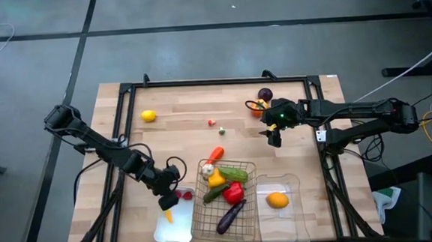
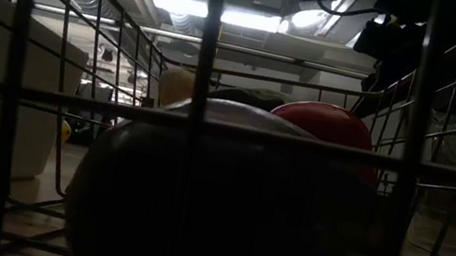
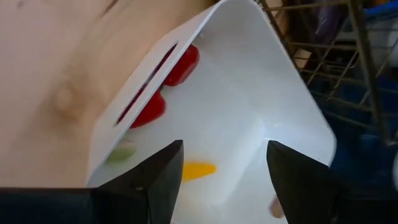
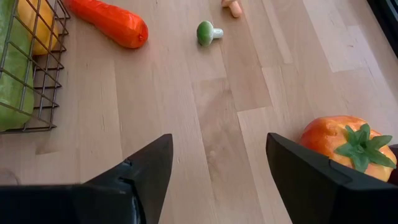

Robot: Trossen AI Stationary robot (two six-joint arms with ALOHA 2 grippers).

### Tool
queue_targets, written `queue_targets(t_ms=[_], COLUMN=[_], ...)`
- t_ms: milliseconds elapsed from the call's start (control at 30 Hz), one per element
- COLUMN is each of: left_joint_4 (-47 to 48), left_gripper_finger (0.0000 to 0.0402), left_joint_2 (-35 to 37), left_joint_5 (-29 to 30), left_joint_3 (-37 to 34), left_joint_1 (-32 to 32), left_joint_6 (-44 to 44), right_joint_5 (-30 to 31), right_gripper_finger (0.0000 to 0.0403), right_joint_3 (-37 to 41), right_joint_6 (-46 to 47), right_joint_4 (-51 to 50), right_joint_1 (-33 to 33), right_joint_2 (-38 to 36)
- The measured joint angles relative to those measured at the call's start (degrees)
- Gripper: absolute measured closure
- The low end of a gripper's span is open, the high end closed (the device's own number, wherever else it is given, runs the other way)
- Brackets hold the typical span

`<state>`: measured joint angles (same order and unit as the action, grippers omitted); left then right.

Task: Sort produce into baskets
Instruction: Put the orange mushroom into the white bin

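Three containers sit along the near edge of the table [image 1: 179, 131]: white tray [image 1: 179, 232] on the left, wire basket [image 1: 250, 209] in the middle, clear bin [image 1: 281, 223] on the right.

Left gripper [image 1: 167, 203] hangs over the tray, jaws apart with nothing between them. Left wrist view: both fingers [image 3: 155, 186] frame the tray's inside, where a yellow piece [image 3: 198, 169] lies on the floor and two red pieces [image 3: 181, 65] sit against the wall.

Right gripper [image 1: 274, 136] is over the far right part of the table, jaws released, holding nothing. Right wrist view: bare wood between the fingers [image 4: 143, 180], an orange fruit with green stem [image 4: 343, 146] just beside one finger, not touching as far as I can tell. A carrot [image 4: 109, 23] lies just outside the basket corner, a small green piece [image 4: 206, 32] near it.

Basket holds a green cucumber [image 1: 233, 173], yellow pepper [image 1: 216, 179], red pepper [image 1: 234, 193] and eggplant [image 1: 230, 216]. Bin holds an orange [image 1: 278, 200]. Lemon [image 1: 149, 116] is alone at the far left of the table, well apart from the rest. A dark purple item [image 1: 265, 95] sits at the far edge, near the right gripper.

Low view looks through the basket wire, too dark to identify anything beyond a red shape [image 2: 327, 127].
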<state>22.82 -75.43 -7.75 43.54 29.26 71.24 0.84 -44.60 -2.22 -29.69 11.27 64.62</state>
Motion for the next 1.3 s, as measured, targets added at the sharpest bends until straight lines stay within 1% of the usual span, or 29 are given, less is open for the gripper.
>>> queue_targets(t_ms=[133, 233, 667, 833, 967, 1133, 1200, 1300], left_joint_4=[0.04, 0.03, 0.03, 0.06, -0.62, -7.49, -12.44, -22.82], left_gripper_finger=[0.0176, 0.0176, 0.0176, 0.0176, 0.0176, 0.0176, 0.0176, 0.0176], left_joint_2=[0.05, 0.06, 0.10, 0.10, 0.10, -0.73, -1.82, -4.19], left_joint_5=[-4.62, -6.37, -6.75, -6.73, -6.60, -5.26, -5.09, -5.14], left_joint_3=[0.82, 1.83, 10.22, 13.03, 13.78, 13.78, 13.78, 13.80], left_joint_1=[-3.11, -5.38, -16.48, -22.62, -28.79, -36.59, -39.14, -42.59], left_joint_6=[0.78, -1.03, -16.76, -19.79, -23.11, -28.13, -30.16, -33.51], right_joint_5=[0.00, 0.00, 0.02, 0.01, 0.02, 0.02, 0.01, 0.02], right_gripper_finger=[0.0145, 0.0145, 0.0145, 0.0145, 0.0145, 0.0145, 0.0145, 0.0145], right_joint_3=[0.00, 0.00, 0.00, 0.00, 0.00, 0.00, 0.00, 0.00], right_joint_6=[0.00, 0.00, 0.00, 0.00, 0.00, 0.00, 0.00, -0.01], right_joint_4=[0.00, 0.00, 0.02, 0.02, 0.04, 0.06, 0.14, 0.23], right_joint_1=[-0.02, 0.00, -0.02, 0.00, -0.01, -0.02, 0.00, -0.02], right_joint_2=[0.00, 0.00, 0.00, 0.00, 0.00, 0.00, 0.00, 0.00])
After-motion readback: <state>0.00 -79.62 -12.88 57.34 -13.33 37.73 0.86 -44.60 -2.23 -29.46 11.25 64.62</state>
